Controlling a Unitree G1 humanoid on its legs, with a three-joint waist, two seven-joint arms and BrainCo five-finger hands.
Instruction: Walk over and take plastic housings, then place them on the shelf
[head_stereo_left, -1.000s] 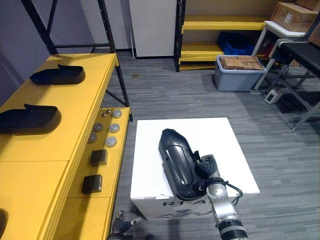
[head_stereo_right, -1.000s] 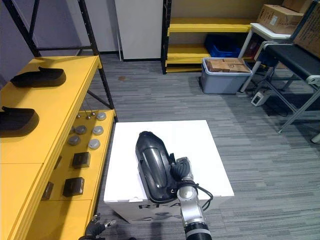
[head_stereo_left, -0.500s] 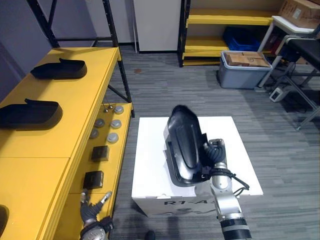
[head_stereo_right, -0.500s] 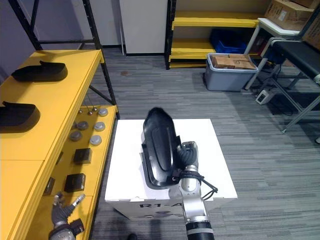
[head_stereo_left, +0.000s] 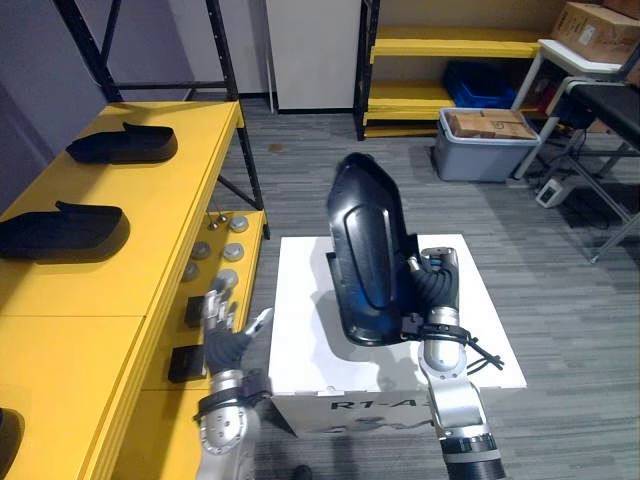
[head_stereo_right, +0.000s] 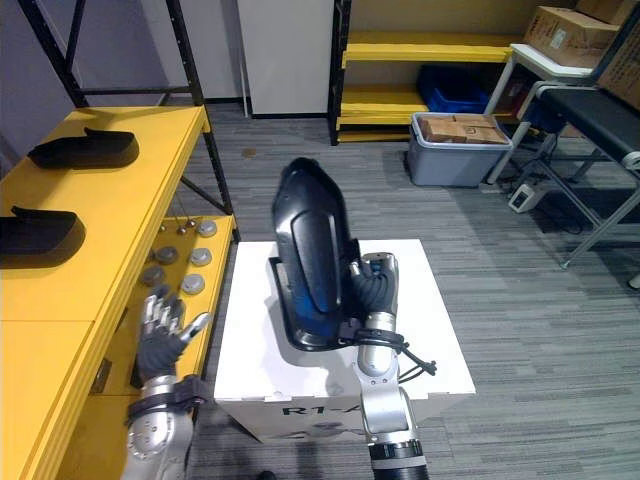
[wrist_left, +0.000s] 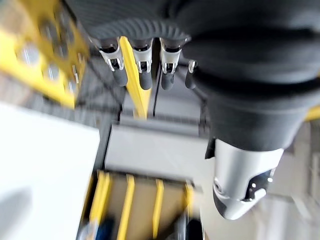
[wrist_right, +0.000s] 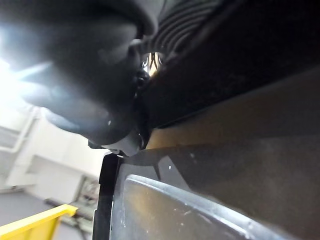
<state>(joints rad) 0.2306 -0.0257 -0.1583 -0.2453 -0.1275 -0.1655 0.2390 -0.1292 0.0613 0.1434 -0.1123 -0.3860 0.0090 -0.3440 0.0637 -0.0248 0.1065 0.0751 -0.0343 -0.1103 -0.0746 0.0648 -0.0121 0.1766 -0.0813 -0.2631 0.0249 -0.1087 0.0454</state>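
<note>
While your right hand (head_stereo_left: 435, 295) holds the housing (head_stereo_left: 365, 240) over the box (head_stereo_left: 300, 335), fingers apparently clamped on it, turn toward the nine-o'clock shelf (head_stereo_left: 150, 230); steady it with your spread-fingered left hand (head_stereo_left: 225, 340).

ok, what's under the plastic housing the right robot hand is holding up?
The top of the white box, bare around the plastic housing held upright in the right robot hand. The patch behind the housing's lower end is covered, so I cannot tell what is there.
</note>
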